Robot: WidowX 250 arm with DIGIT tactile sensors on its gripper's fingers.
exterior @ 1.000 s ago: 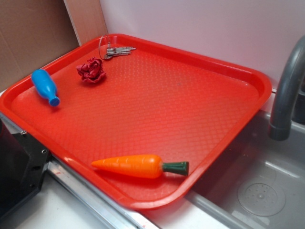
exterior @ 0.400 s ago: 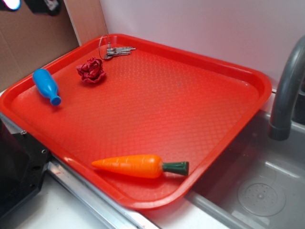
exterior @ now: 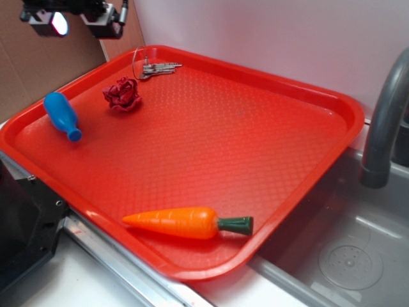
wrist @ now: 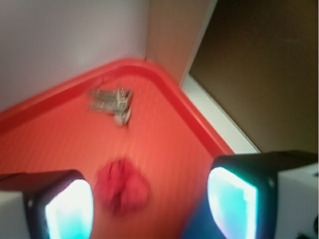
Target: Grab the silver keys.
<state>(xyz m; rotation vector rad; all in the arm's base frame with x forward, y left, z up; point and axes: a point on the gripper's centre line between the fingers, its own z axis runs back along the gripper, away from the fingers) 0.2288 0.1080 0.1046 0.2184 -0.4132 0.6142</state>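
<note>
While our gripper (wrist: 149,201) hangs high with jaws wide and empty, item: silver keys (exterior: 158,66), far corner of red tray (exterior: 332,102), just beyond the rose-like object (exterior: 123,94). We should descend past that object, straddling the keys.

The tray (exterior: 275,160) is red plastic, glossy on its raised rim and finely textured with a diamond pattern across its floor. At its 11 o'clock corner the silver keys (exterior: 158,66) are bare shiny metal on thin wire. The dark red rose-like object (exterior: 123,94) looks ruffled and matt, like cloth. The carrot (exterior: 179,222) and the blue bottle (exterior: 61,115) are smooth, glossy plastic. The sink (exterior: 358,256) is smooth grey plastic.
</note>
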